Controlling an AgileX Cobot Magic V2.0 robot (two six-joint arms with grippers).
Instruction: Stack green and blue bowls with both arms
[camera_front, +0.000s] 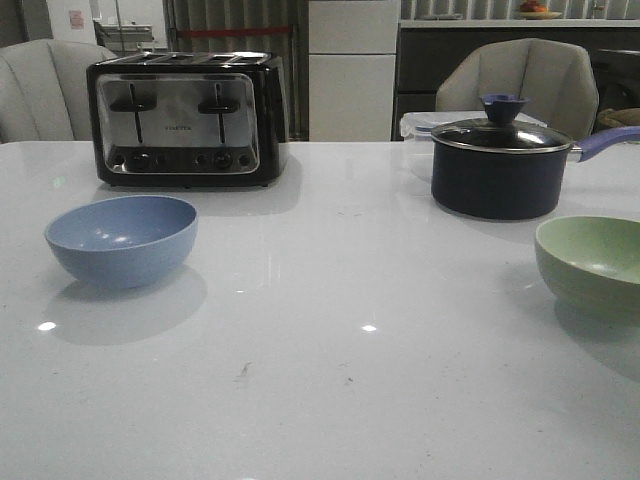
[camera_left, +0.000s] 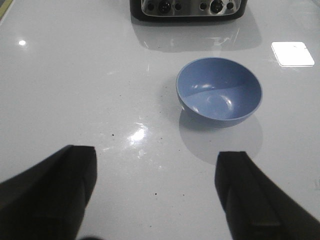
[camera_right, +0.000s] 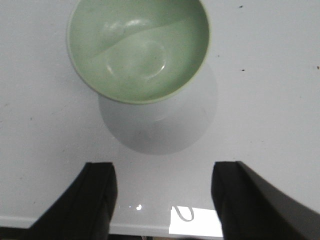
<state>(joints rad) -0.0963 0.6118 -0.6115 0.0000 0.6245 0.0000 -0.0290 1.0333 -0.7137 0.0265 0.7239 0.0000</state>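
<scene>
Glossy white table (camera_front: 320, 400), blue bowl (camera_front: 121, 240) L, green bowl (camera_front: 592, 262) R, toaster (camera_front: 186, 120) & lidded saucepan (camera_front: 500, 168) at back

Green bowl (camera_front: 592, 262) cropped (right edge).

Matte black, blocky fingers (camera_left: 50, 190), apparently plain, unmarked.

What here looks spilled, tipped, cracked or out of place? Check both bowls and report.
Nothing stands out. The blue bowl and the green bowl both sit upright, empty and unbroken on the table. The saucepan has its lid on, and the toaster stands square. Only tiny dark specks mark the tabletop.
</scene>
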